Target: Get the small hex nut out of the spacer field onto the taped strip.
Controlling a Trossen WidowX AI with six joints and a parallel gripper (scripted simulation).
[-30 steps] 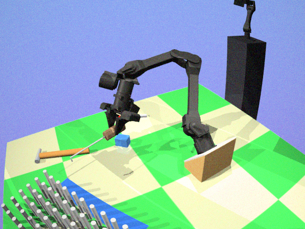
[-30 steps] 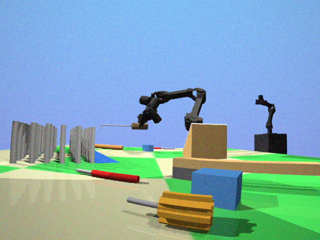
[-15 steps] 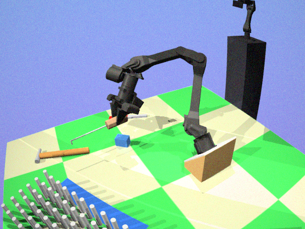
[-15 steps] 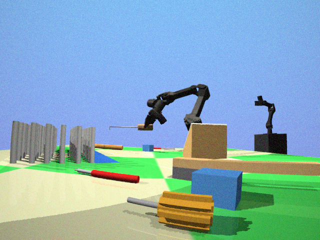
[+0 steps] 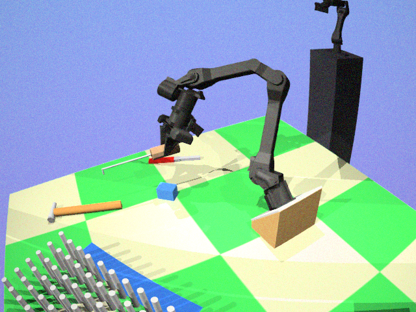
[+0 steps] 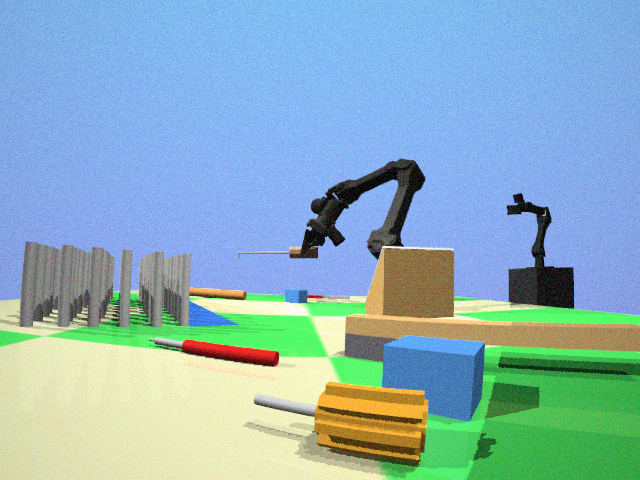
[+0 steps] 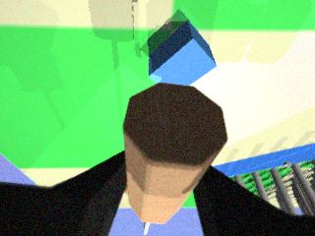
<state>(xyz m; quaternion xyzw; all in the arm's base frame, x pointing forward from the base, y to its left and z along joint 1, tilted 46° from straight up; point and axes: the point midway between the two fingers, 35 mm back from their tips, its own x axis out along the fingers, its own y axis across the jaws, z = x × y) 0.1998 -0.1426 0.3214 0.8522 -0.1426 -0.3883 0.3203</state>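
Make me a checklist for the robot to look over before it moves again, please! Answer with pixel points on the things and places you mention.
1. Hook tool (image 5: 156, 152) (image 6: 295, 252) (image 7: 167, 177) gripped by the end effector (image 5: 168, 147) (image 6: 308, 246) (image 7: 161, 160): ok.
2. Tool's bent tip outside the spacers (image 5: 112, 278) (image 6: 125, 287) (image 7: 281, 184): ok.
3. Spacers in view standing upright: ok.
4. Nut lying on the blue strip (image 5: 134, 278) (image 6: 206, 315) (image 7: 266, 162): cannot tell; no nut visible.
5. Tool put down: not ok, it's in the air.
6. End effector open and touching nothing: not ok.
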